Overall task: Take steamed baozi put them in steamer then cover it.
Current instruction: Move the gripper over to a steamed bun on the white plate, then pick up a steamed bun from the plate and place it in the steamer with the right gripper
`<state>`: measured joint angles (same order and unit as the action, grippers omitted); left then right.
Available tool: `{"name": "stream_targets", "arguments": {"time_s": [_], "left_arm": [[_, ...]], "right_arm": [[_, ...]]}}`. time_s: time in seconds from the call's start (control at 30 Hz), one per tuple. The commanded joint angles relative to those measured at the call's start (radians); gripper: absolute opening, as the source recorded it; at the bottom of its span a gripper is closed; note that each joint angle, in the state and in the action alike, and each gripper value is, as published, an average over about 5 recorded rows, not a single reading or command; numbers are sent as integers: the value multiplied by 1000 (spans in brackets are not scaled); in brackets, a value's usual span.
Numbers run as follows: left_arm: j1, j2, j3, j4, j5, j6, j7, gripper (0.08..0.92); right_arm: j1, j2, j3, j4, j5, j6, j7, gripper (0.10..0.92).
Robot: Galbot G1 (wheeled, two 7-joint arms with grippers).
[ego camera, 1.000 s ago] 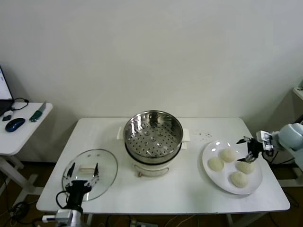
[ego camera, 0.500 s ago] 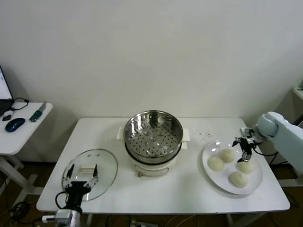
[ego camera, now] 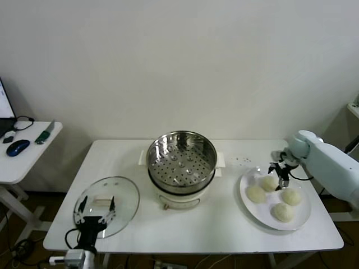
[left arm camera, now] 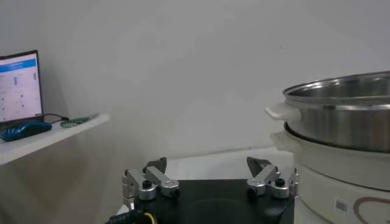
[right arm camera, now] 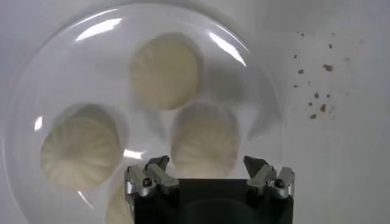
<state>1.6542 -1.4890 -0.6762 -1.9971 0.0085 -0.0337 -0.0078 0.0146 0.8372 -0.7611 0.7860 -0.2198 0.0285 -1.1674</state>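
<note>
Several cream-white steamed baozi (ego camera: 256, 194) lie on a white plate (ego camera: 305, 216) at the table's right. My right gripper (ego camera: 279, 174) hovers open just above the plate's far bun (ego camera: 270, 183). In the right wrist view that bun (right arm camera: 205, 143) lies between the spread jaws of the right gripper (right arm camera: 207, 167), with nothing gripped. The shiny steamer (ego camera: 181, 159) stands empty on its white pot base mid-table. The glass cover (ego camera: 126, 193) lies flat at the front left. My left gripper (ego camera: 95, 210) waits open over the cover's near side, and in the left wrist view the left gripper (left arm camera: 207, 164) holds nothing.
A side table (ego camera: 31, 148) at the far left carries a blue mouse (ego camera: 18, 147) and cables. Dark crumbs (ego camera: 244, 161) dot the tabletop behind the plate. The steamer (left arm camera: 347, 115) rises close beside the left gripper.
My right gripper has swung from the plate's right side leftward and toward the back, ending over the far bun. The left arm has stayed put.
</note>
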Motion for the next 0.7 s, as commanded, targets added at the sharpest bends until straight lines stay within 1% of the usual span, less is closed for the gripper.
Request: {"name": "stream_targets", "arguments": {"time_s": [0.03, 0.33, 0.6, 0.7], "left_arm": [[0, -5, 1, 2, 2, -1, -1, 823], [3, -11, 1, 5, 2, -3, -2, 823], [13, -10, -7, 4, 1, -7, -3, 823], [13, -10, -7, 3, 1, -7, -4, 823]], "right_arm": [[10, 55, -9, -64, -33, 14, -2, 823], [0, 66, 0, -84, -50, 30, -2, 815], [-4, 64, 9, -83, -52, 39, -5, 717], [0, 59, 10, -73, -47, 41, -5, 696]]}}
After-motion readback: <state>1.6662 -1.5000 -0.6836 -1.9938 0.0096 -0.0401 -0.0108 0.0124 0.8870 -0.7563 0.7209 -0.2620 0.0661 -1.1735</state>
